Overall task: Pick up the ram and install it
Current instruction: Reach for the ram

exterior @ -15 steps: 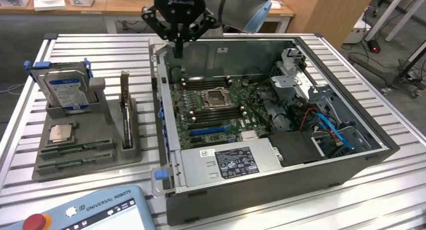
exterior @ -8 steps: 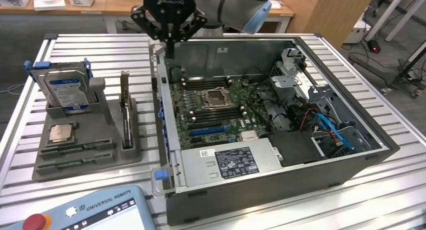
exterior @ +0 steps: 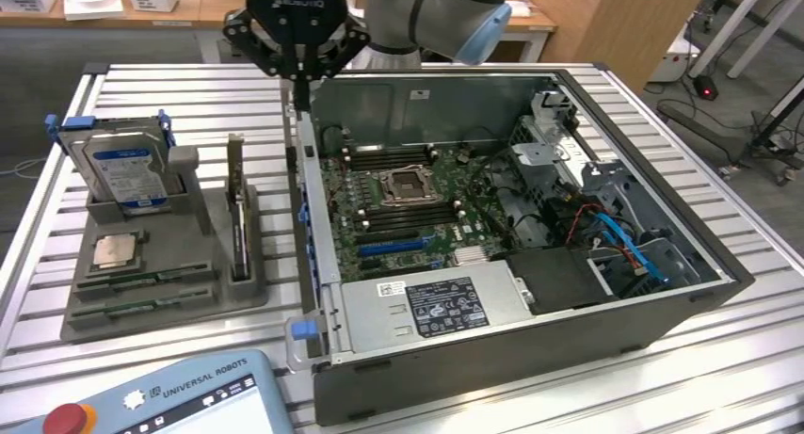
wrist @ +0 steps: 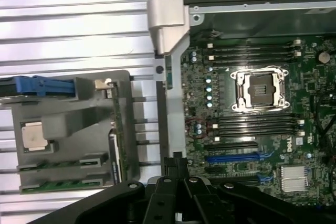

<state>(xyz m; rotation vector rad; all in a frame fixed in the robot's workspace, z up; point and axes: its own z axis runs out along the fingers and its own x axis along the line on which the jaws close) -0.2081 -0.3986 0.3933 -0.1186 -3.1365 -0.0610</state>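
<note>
On the slatted table (exterior: 703, 359) the ram (exterior: 136, 282) sits in a tray (exterior: 245, 293); the tool (exterior: 301, 100) hovers, pressed together.

**Clearance at the open computer case (exterior: 528, 354)**
Open from above; the motherboard (exterior: 402, 203) at its centre is reachable. Inside it, a power supply (exterior: 434, 302), drive cage (exterior: 553, 147) and cables (exterior: 622, 241) obstruct. Beside its wall on the exterior view's left, a narrow lane, then a fixture (exterior: 245, 293) with upright hard drive (exterior: 123, 166) and expansion card (exterior: 236, 208).

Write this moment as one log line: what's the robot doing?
gripper: shut, no ram in it | place: over case wall | ram: two sticks lying in holder
</note>
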